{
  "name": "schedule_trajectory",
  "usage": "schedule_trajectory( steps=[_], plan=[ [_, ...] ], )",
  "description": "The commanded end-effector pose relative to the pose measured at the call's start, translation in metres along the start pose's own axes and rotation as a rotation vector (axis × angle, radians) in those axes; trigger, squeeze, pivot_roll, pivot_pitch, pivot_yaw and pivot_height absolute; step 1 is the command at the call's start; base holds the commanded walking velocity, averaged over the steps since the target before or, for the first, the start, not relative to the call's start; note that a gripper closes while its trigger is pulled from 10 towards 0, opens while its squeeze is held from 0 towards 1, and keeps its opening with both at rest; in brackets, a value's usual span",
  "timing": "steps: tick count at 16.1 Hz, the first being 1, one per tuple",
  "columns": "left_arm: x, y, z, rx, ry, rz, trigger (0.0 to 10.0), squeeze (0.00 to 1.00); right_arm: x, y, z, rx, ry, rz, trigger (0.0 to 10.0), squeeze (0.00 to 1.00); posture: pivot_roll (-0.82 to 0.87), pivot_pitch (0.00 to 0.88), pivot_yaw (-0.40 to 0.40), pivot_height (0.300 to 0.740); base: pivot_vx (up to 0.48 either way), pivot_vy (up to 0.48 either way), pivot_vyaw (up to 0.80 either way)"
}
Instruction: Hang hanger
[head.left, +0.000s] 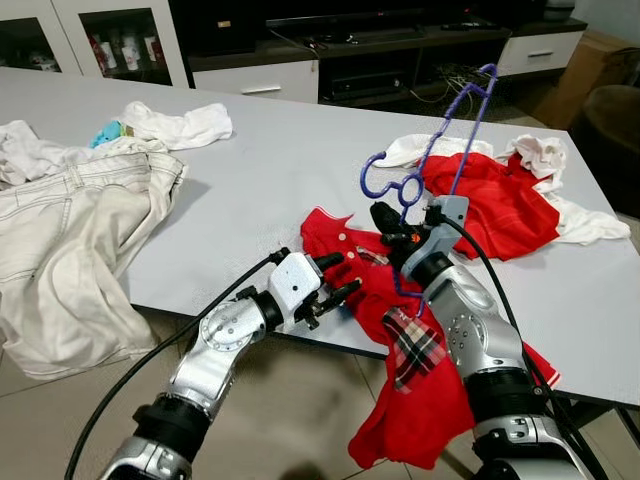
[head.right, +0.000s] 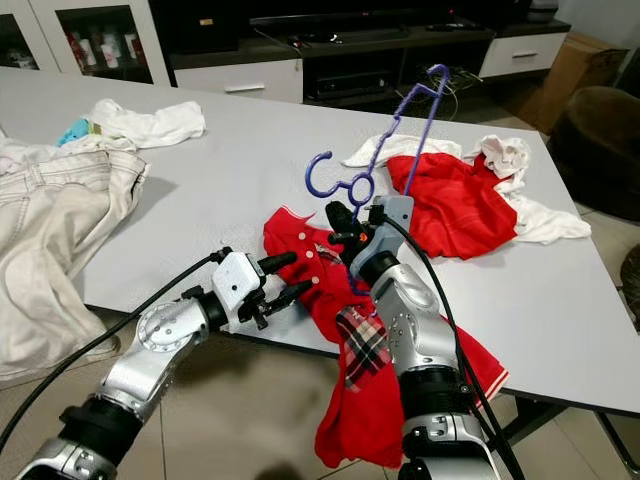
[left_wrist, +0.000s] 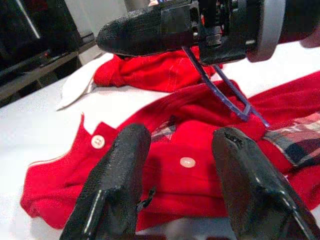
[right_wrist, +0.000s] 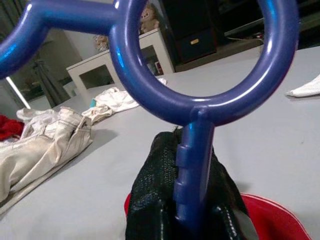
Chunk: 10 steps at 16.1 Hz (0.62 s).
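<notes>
- hanger (head.left: 440, 150), blue plastic, stands raised over the table's near edge, pinched at its neck by the right gripper (head.left: 388, 222), whose black fingers (right_wrist: 170, 200) are closed tight on the stem just below the ring.
- left gripper (head.left: 335, 280) hovers at the near edge of the table (head.left: 260, 170) with its two fingers (left_wrist: 117, 175) spread wide and nothing between them, aimed at the collar of the red shirt (head.left: 350, 250).
- judged step: getting the shirt onto the hanger; the hanger's lower arm already seems to dip into the red cloth, though how far it is threaded i cannot tell.
- next move likely calls for the left gripper to close on the collar and draw it over the hanger's shoulder while the right one holds steady.
- half the shirt droops off the near edge, so it may slide or drag.
- around: another red garment (head.left: 490, 200) and white cloths (head.left: 540, 155) toward the right edge, pale trousers (head.left: 80, 230) spilling over the left edge, a white top (head.left: 180, 125) near the far left corner. none blocks the grippers.
</notes>
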<state>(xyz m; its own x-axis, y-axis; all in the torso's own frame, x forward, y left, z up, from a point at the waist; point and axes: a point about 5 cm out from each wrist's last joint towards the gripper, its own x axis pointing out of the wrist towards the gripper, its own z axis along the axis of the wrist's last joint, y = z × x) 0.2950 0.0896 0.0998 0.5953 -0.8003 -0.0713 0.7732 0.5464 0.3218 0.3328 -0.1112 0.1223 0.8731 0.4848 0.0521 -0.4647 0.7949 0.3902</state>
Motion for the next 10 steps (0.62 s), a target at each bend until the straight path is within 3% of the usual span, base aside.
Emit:
schedule_trajectory(
  steps=[1, 3, 5, 7, 10],
  plan=[
    [0.002, 0.003, 0.002, 0.035, 0.002, 0.000, 10.0, 0.00, -0.007, -0.003, -0.021, 0.043, 0.081, -0.013, 10.0, 0.00, -0.08, 0.000, -0.005, 0.740, 0.000, 0.000, 0.00],
    [0.004, 0.021, 0.004, 0.069, -0.002, 0.155, 10.0, 0.00, -0.009, -0.002, -0.022, 0.041, 0.086, -0.004, 10.0, 0.00, -0.07, 0.000, -0.005, 0.740, 0.000, 0.000, 0.00],
    [0.004, 0.031, 0.007, 0.036, -0.020, 0.246, 10.0, 0.00, -0.009, -0.002, -0.022, 0.040, 0.088, 0.001, 10.0, 0.00, -0.07, 0.000, -0.006, 0.740, 0.000, 0.000, 0.00],
    [0.005, 0.034, 0.007, -0.011, -0.029, 0.276, 10.0, 0.00, -0.009, -0.001, -0.021, 0.039, 0.091, 0.006, 10.0, 0.00, -0.07, 0.000, -0.006, 0.740, 0.000, 0.000, 0.00],
    [0.010, 0.029, -0.007, -0.109, 0.035, 0.260, 10.0, 0.00, -0.008, 0.002, -0.021, 0.032, 0.094, 0.022, 10.0, 0.00, -0.07, 0.000, -0.006, 0.740, 0.000, 0.000, 0.00]
  ],
)
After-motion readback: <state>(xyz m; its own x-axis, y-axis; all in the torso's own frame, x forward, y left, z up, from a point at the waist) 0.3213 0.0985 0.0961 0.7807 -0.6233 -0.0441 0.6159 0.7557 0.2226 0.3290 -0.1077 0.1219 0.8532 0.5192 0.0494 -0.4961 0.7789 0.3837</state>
